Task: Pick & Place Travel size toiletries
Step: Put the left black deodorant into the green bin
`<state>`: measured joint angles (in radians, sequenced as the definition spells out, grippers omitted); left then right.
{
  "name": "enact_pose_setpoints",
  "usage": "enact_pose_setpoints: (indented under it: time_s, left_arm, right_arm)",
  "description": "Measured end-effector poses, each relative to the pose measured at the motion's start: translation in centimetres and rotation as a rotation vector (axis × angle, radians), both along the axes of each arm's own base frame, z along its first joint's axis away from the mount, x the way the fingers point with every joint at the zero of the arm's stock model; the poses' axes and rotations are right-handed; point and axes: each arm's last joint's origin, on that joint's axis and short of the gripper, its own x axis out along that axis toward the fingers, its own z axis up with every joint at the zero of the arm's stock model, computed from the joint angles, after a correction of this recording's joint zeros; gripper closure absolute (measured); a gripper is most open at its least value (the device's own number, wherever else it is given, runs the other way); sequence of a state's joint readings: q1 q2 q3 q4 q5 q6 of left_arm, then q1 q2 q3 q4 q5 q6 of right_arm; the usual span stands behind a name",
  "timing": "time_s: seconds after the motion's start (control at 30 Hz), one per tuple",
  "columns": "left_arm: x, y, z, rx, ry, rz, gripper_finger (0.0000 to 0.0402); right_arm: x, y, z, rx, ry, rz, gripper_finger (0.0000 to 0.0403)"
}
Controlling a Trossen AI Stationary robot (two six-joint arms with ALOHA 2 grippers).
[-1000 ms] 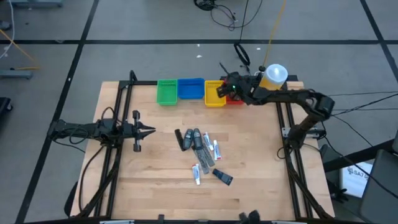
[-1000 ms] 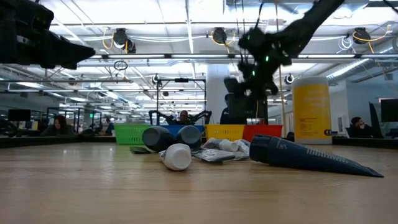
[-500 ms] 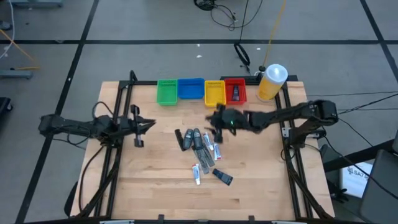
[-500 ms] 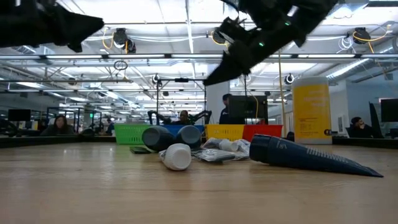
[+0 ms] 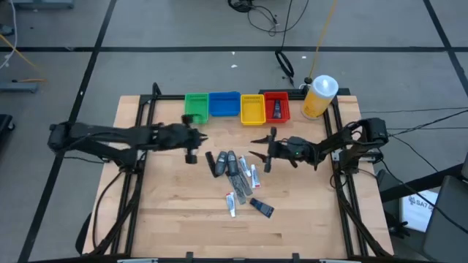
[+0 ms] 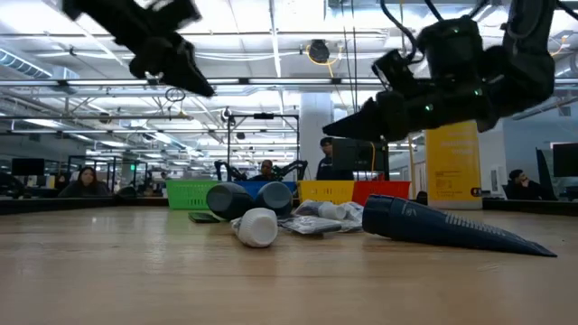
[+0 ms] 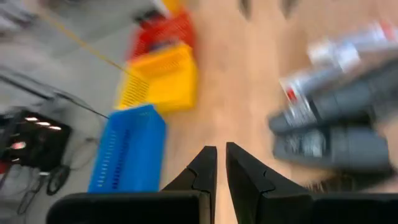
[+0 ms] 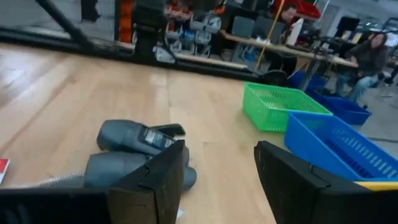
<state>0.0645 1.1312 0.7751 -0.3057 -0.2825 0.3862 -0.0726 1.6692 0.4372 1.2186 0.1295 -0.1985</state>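
Observation:
The travel size toiletries point(image 5: 235, 174) lie in a loose pile mid-table: dark grey bottles point(image 5: 221, 162), white-silver tubes point(image 5: 253, 175) and a dark tube point(image 5: 262, 209) nearest the near edge. One dark item point(image 5: 277, 110) lies in the red bin point(image 5: 276, 99). My left gripper point(image 5: 199, 136) hovers shut, just left and far of the pile, with the dark bottles point(image 7: 336, 134) ahead of it. My right gripper point(image 5: 256, 149) hovers open to the right of the pile, pointing left at the bottles point(image 8: 134, 138). Both grippers, left point(image 6: 185, 77) and right point(image 6: 348, 126), are clear of the table.
Green point(image 5: 196, 107), blue point(image 5: 224, 104), yellow point(image 5: 252, 109) and red bins stand in a row at the far edge. A big yellow bottle with a white cap point(image 5: 319, 95) stands right of them. Bare wood lies near and left of the pile.
My right gripper has left the red bin at the far edge, swung down toward the pile, then drawn back a little to the right. My left gripper has moved right and toward the far edge, closing on the pile. The pile has stayed put.

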Motion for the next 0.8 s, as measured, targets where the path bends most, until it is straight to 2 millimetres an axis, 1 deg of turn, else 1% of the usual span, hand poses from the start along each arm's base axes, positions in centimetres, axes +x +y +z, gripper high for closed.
enact_pose_setpoints:
  time_s: [0.1, 0.17, 0.23, 0.33, 0.47, 0.57, 0.63, 0.7, 0.8]
  left_arm:
    - [2.4, 0.7, -1.1, -0.032, 0.135, -0.130, 0.0345]
    - [4.0, 0.9, -2.1, -0.059, 0.202, -0.216, 0.0322]
    - [5.4, 1.0, -3.2, -0.061, 0.264, -0.283, 0.0291]
    - [7.3, 0.9, -4.1, -0.034, 0.360, -0.357, 0.0236]
    - [9.0, 0.5, -5.4, -0.026, 0.528, -0.439, 0.0158]
    - [9.9, 0.1, -6.1, -0.006, 0.641, -0.522, 0.0117]
    - [10.3, -0.3, -7.0, 0.013, 0.697, -0.575, 0.0104]
    - [10.6, -0.7, -7.8, 0.018, 0.710, -0.594, 0.0100]
    - [11.1, -1.3, -8.2, 0.045, 0.696, -0.597, 0.0103]
  right_arm:
    - [-0.8, -0.2, -0.9, 0.004, 0.006, -0.009, 0.0218]
    - [-1.2, -0.2, -1.3, 0.021, 0.025, -0.013, 0.0218]
    - [-1.5, -0.1, -1.5, 0.053, 0.026, -0.014, 0.0218]
    - [-1.9, 0.1, -1.8, 0.105, 0.033, -0.010, 0.0218]
    - [-2.1, 0.8, -2.0, 0.167, 0.032, 0.008, 0.0218]
    - [-2.1, 1.3, -2.0, 0.186, 0.031, 0.025, 0.0219]
    - [-2.0, 1.7, -2.0, 0.186, 0.032, 0.039, 0.0220]
    - [-2.0, 2.0, -2.0, 0.194, 0.032, 0.051, 0.0220]
    - [-2.0, 2.4, -2.0, 0.209, 0.031, 0.064, 0.0220]
